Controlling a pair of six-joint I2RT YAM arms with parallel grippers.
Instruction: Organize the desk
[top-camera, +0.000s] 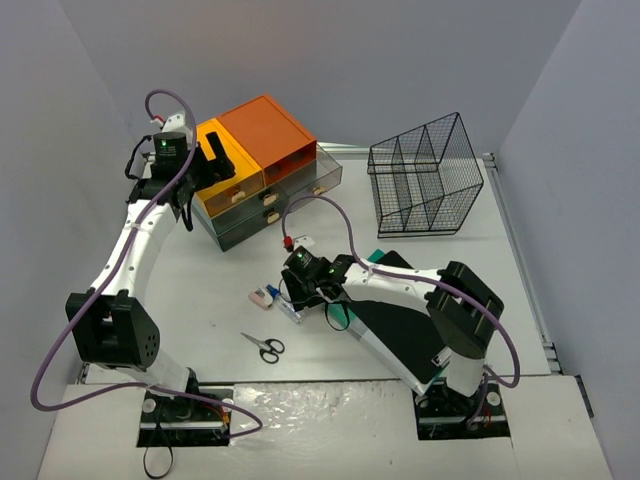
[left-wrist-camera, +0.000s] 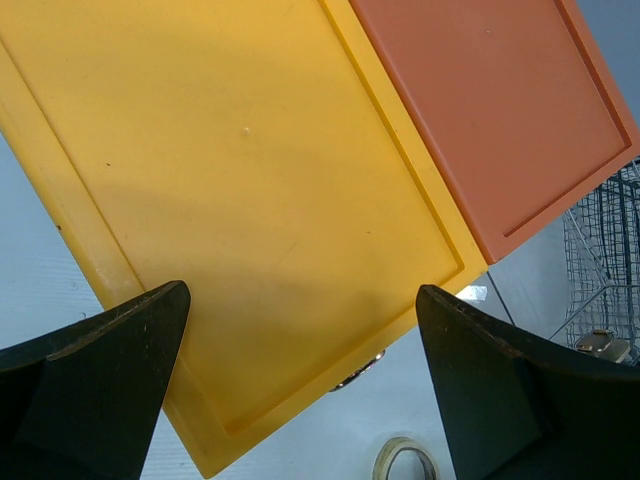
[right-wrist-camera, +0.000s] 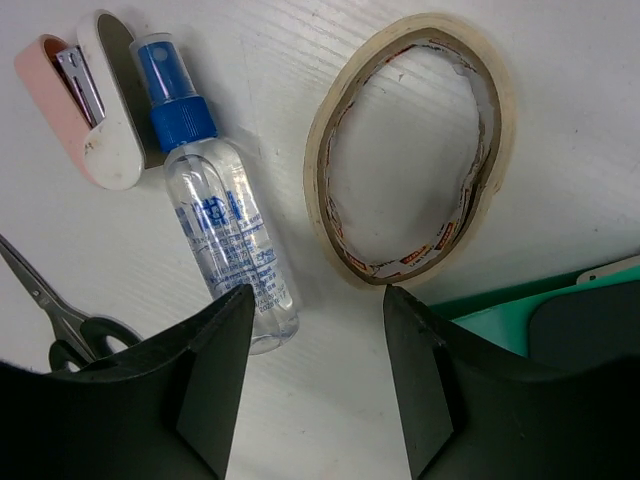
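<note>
The desk (top-camera: 220, 290) holds 1 scissors (top-camera: 264, 346), 1 bottle (right-wrist-camera: 225, 240), 1 stapler (right-wrist-camera: 90, 95), 1 tape ring (right-wrist-camera: 440, 27).

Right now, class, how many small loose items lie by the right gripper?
4, in the right wrist view: stapler at top left, spray bottle beside it, tape roll to their right, scissors at lower left. More may be hidden.

Robot lab test cell, dressed up as an office. White desk (top-camera: 200, 300) boxed in by bare grey walls (top-camera: 400, 60) on 3 sides. Left arm (top-camera: 128, 250) & right arm (top-camera: 405, 285) bolted at its near edge. Office props on it: drawer chest (top-camera: 270, 175) w/ orange & yellow tops, wire basket (top-camera: 425, 175), scissors (top-camera: 265, 346), stapler (right-wrist-camera: 85, 95), spray bottle (right-wrist-camera: 215, 230), tape roll (right-wrist-camera: 410, 150).
</note>
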